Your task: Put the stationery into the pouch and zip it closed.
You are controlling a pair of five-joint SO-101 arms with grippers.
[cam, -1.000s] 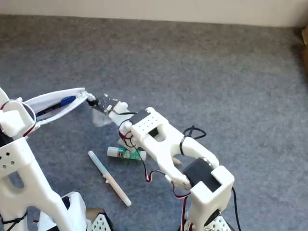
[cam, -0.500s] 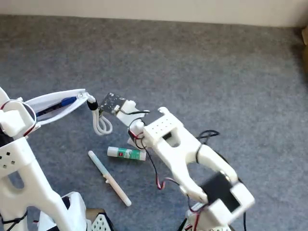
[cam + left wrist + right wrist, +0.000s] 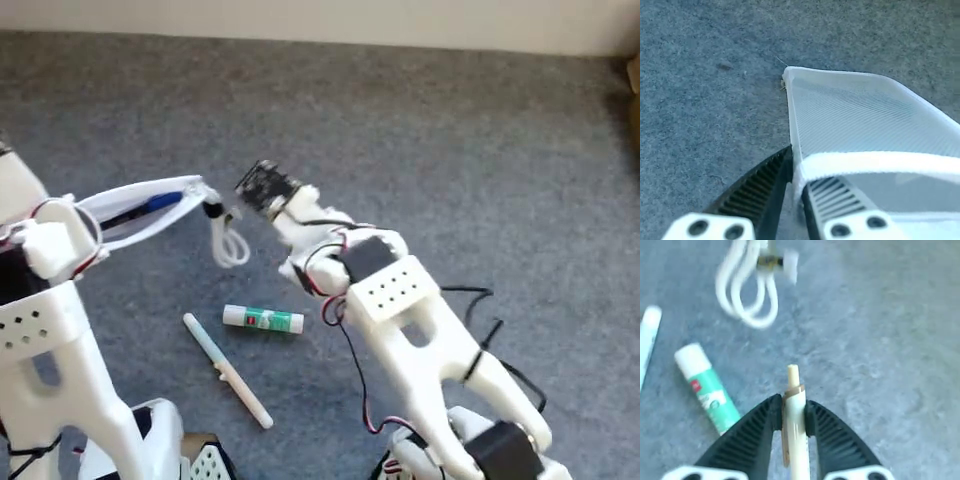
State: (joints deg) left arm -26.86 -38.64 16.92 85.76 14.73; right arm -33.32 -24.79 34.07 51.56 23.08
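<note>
At the grey carpet's [image 3: 450,130] left edge, the left gripper [image 3: 796,175] pinches the rim of the white mesh pouch [image 3: 140,212], a blue pen [image 3: 160,205] inside. A cylindrical green-labelled glue stick [image 3: 263,319] lies near the front edge. The right gripper [image 3: 791,404] clamps a cream pen [image 3: 796,427].

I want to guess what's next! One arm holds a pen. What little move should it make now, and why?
Probably swing the right gripper toward the open mouth of the pouch. Its fingers are shut on a pen, the left gripper holds the pouch up, and the pen is not yet inside.
</note>
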